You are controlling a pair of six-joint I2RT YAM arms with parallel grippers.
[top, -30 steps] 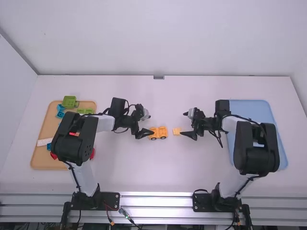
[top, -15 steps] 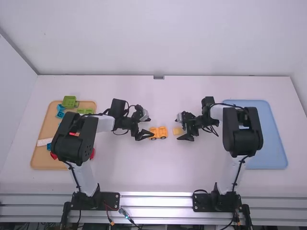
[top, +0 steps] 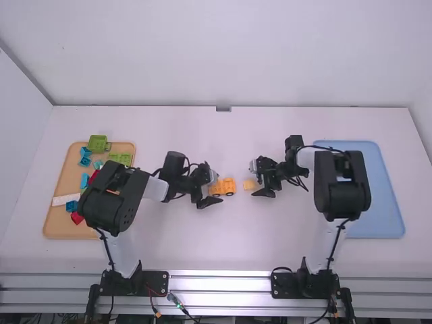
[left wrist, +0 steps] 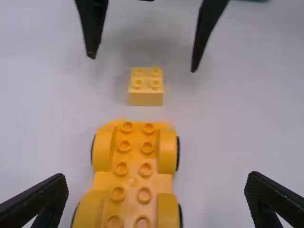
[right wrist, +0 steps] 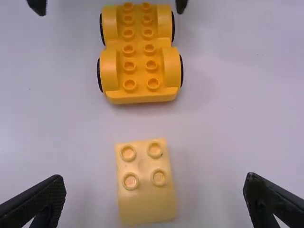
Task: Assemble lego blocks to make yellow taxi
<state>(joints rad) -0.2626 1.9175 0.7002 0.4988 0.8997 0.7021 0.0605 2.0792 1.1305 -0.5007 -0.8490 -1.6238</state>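
The left gripper (top: 214, 189) is at the left end of an orange-yellow wheeled car base (top: 228, 187) on the table. In the left wrist view, that gripper (left wrist: 156, 197) is open, with the car base (left wrist: 133, 173) lying between its spread fingers. A pale yellow block (top: 250, 184) rests on the table just right of the base, apart from it. Around this block stands the right gripper (top: 258, 180). Seen from its own wrist, the right gripper (right wrist: 154, 192) is open, its fingers wide on both sides of the four-stud block (right wrist: 145, 183), touching nothing.
At the left, a wooden tray (top: 54, 226) holds green, blue, red and white blocks under the left arm. A blue tray (top: 385, 202) lies at the right, partly beneath the right arm. The table (top: 223, 250) stretches in front of the car base.
The right gripper has moved left to the yellow block. More recently the left gripper has shifted slightly right and toward the camera, along the car base. Block and base have stayed put.
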